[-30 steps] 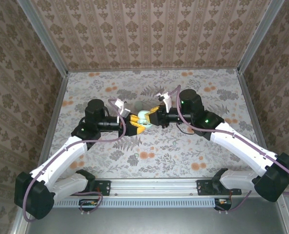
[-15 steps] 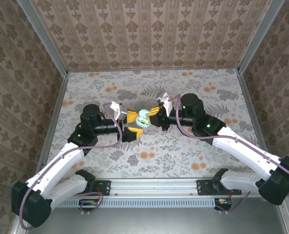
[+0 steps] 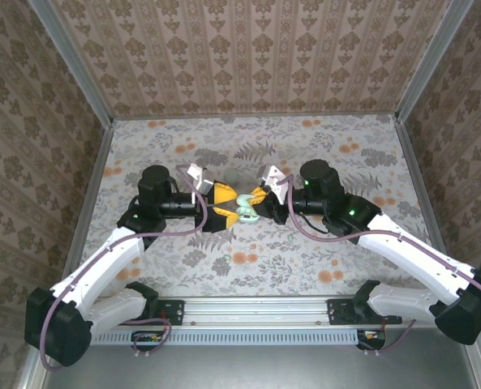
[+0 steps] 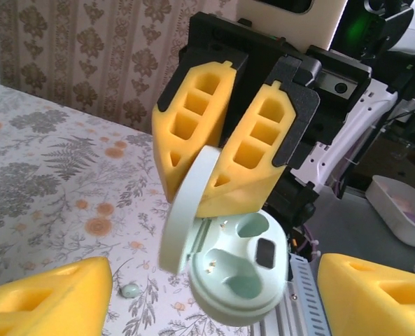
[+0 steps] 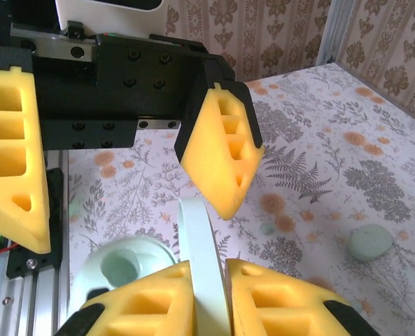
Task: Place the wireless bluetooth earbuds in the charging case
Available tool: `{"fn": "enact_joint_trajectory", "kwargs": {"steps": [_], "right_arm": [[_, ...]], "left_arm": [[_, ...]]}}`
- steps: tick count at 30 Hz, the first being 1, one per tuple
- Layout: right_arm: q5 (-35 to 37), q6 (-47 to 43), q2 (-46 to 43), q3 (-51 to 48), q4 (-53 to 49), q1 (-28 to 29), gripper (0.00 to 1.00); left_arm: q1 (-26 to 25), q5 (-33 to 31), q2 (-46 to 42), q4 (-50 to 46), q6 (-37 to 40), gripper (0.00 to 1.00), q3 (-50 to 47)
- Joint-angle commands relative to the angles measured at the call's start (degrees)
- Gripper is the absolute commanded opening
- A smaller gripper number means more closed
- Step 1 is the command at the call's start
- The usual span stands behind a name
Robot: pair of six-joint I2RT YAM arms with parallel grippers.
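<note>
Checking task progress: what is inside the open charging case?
Both wells of the charging case look empty. The right gripper is shut on the lid, and the lid's inner face can be seen only in part.

The left arm (image 3: 102, 263) and the right arm (image 3: 402, 243) reach inward with wrists level, so their tools meet tip to tip. The left tool (image 3: 226, 207) is spread wide and grips nothing. The right tool (image 3: 255, 201) is pinched on the lid of the charging case (image 4: 238, 280).
</note>
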Motion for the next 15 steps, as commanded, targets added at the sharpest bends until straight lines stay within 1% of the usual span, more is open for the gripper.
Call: {"fn": "enact_joint_trajectory", "kwargs": {"steps": [1, 4, 7, 15], "right_arm": [[0.5, -3.5, -1.1, 2.6, -2.2, 0.3, 0.18], [0.2, -3.7, -1.0, 2.9, -2.7, 0.3, 0.18], [0.6, -3.3, -1.3, 2.4, -1.8, 0.3, 0.16], [0.7, -0.3, -2.9, -1.2, 5.3, 0.3, 0.14]], "left_arm": [[-1.7, 3.3, 0.9, 0.0, 2.3, 0.75, 2.7], [-3.0, 3.0, 2.1, -2.8, 5.1, 0.72, 3.8], [-3.8, 2.1, 2.9, -3.0, 6.1, 0.72, 3.9], [-5.3, -0.5, 3.0, 2.3, 5.1, 0.71, 1.3]]}}
